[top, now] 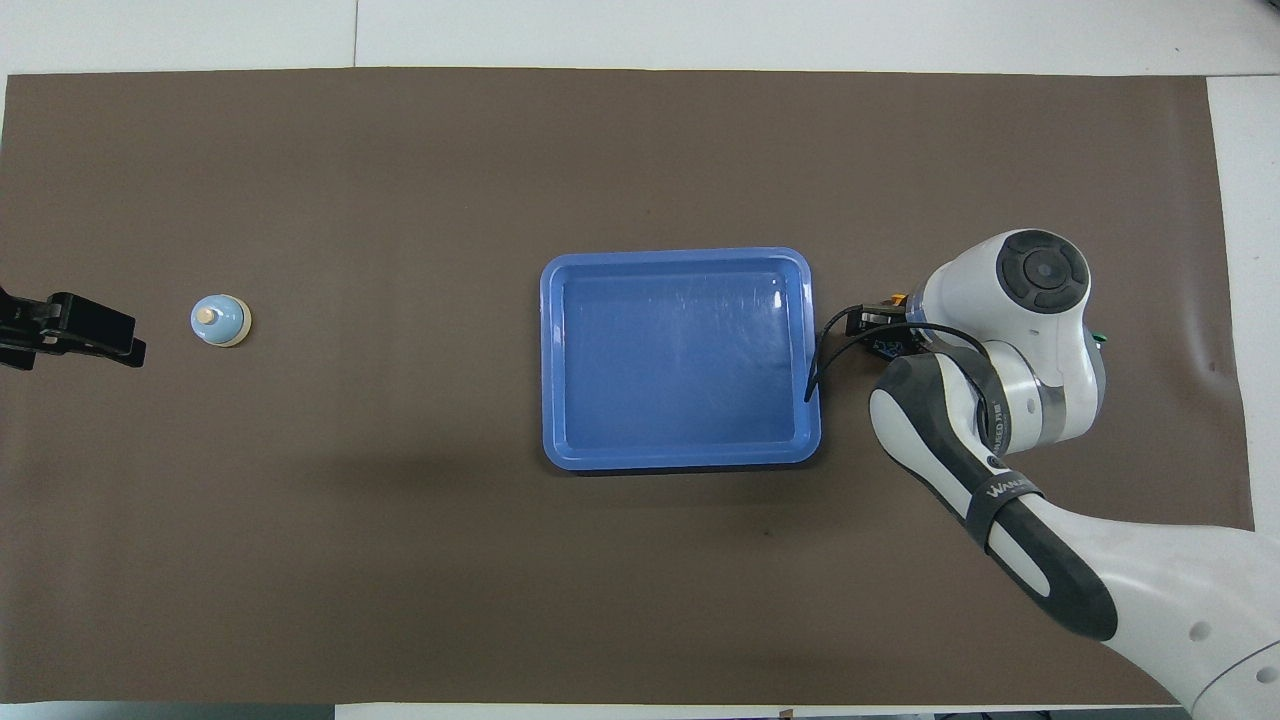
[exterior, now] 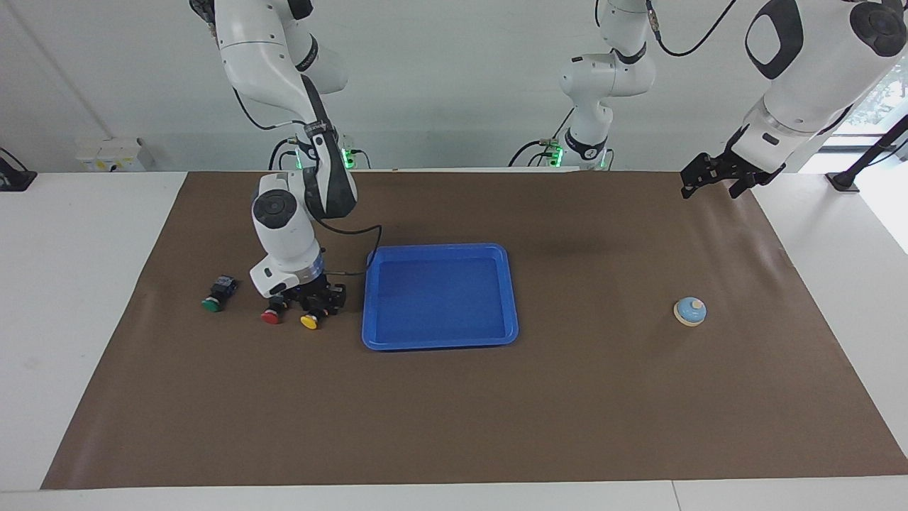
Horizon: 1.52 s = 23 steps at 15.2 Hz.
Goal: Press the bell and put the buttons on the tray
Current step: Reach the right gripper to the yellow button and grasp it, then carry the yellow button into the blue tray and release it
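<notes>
Three buttons lie on the brown mat toward the right arm's end: green (exterior: 213,301), red (exterior: 272,315) and yellow (exterior: 310,320). My right gripper (exterior: 323,305) is down at mat level, its fingers drawn in around the yellow button's black body. In the overhead view the wrist covers the buttons; only a sliver of the yellow one (top: 899,297) shows beside the gripper (top: 870,325) and one of the green past the wrist. The blue tray (exterior: 369,298) lies mid-mat, right beside that gripper. The light-blue bell (exterior: 689,310) stands toward the left arm's end. My left gripper (exterior: 711,189) hangs open in the air, apart from the bell.
A brown mat (exterior: 454,411) covers most of the white table. A black cable (exterior: 355,248) loops from the right wrist close to the tray's corner. A third robot base (exterior: 585,142) stands at the table's edge nearest the robots.
</notes>
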### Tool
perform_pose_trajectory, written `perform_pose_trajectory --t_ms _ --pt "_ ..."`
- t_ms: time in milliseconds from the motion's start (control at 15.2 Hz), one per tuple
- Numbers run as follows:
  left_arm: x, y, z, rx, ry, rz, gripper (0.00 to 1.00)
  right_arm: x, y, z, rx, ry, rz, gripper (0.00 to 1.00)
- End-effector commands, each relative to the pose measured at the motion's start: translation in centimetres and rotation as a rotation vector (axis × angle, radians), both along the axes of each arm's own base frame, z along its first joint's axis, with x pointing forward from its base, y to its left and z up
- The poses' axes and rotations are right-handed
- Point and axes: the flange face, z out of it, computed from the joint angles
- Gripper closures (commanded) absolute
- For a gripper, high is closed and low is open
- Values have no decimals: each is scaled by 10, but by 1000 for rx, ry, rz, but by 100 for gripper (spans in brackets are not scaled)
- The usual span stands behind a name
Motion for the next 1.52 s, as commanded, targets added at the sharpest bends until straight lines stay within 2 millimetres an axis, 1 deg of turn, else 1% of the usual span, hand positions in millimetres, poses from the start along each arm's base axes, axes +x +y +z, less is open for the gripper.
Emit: perform_pose_trajectory --t_ms 0,66,198,264,330,396,462,594,792,923,1055,1253,1385,1451 --pt "-8 -8 3 -5 0 3 0 -1 10 10 -21 10 1 100" --pt "-8 -9 3 -5 0 1 0 2 17 17 -23 13 12 100" --pt "-8 -9 3 -5 -2 3 0 10 37 39 -30 22 40 100" --pt "-8 -8 3 -5 -2 4 0 13 58 56 -35 33 70 100" --pt "-8 -7 4 -5 -2 6 0 13 76 69 -38 41 93 100" --pt "-8 -5 4 -5 -2 10 0 11 98 80 -37 52 124 100" --pt "-8 -4 3 -3 1 13 0 9 114 88 -34 57 145 100" --pt "-8 -2 4 -4 0 18 0 -4 150 85 -33 54 208 100" --pt "-9 0 4 -3 -2 21 0 -15 162 71 -33 58 245 100" --pt "-9 0 4 -3 -2 21 0 -22 162 53 -27 51 292 100" --pt "-9 0 4 -3 -2 21 0 -29 160 39 -26 52 299 100" --pt "-9 0 4 -3 -2 21 0 -29 162 33 -22 45 303 100" --pt "-9 0 4 -3 -2 21 0 -35 163 26 -21 45 299 100" --pt "-9 0 4 -3 -2 21 0 -35 162 25 -22 46 298 96"
